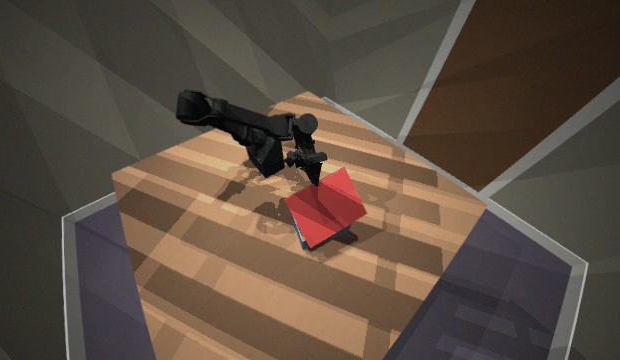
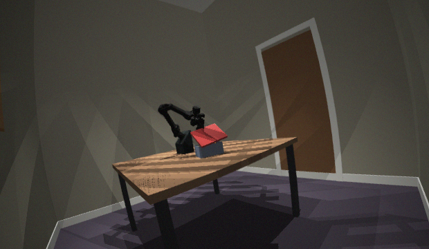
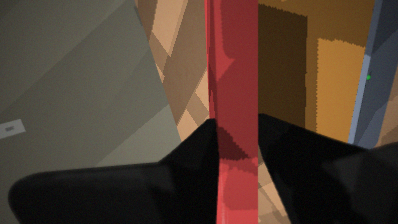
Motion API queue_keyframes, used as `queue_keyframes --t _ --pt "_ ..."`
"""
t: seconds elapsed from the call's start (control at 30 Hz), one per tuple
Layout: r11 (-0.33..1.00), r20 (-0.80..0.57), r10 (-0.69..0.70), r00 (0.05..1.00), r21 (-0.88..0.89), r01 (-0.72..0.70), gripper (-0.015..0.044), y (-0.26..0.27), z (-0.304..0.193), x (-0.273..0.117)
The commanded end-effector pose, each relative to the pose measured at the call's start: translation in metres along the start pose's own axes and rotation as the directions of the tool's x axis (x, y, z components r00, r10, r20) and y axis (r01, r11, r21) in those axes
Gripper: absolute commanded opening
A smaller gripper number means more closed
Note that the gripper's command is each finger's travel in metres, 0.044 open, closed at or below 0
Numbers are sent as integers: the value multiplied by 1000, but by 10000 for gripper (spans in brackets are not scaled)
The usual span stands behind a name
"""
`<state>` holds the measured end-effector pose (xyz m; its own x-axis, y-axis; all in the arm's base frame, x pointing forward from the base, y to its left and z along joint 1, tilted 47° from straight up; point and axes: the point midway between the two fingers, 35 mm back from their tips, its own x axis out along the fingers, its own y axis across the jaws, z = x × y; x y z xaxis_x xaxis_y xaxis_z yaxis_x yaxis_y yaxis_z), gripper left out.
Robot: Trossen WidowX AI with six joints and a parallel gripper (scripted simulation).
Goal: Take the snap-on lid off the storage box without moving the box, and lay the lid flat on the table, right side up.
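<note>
The red lid (image 1: 327,210) (image 2: 209,135) (image 3: 235,65) is tilted above the storage box, its right side raised clear of the box and its left side lower; whether it touches there I cannot tell. The blue-grey storage box (image 2: 210,150) (image 3: 382,55) stands on the table (image 1: 280,290) (image 2: 187,180). Its orange-brown inside shows beside the lid in the wrist view. My gripper (image 1: 317,184) (image 3: 235,125) is shut on the lid's arm-side edge, one finger on each side of it. The fingertips are hidden behind the lid in the exterior view.
The arm's base (image 1: 266,159) (image 2: 184,143) stands on the table close behind the box. The table's long edge (image 2: 228,169) runs in front of the box in the exterior view. A brown door (image 2: 301,104) is in the wall beyond the table.
</note>
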<state>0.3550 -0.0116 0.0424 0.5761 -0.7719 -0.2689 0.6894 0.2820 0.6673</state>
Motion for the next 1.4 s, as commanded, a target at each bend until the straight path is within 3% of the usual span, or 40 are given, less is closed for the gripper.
queue_keyframes --t 0.0,0.8,1.37 --pt "1000 -4 12 1000 20 -12 0 11 -1 -5" --pt "1000 -4 11 1000 20 -11 0 29 -1 -21" --pt "1000 -4 11 1000 18 -11 0 21 35 -19"
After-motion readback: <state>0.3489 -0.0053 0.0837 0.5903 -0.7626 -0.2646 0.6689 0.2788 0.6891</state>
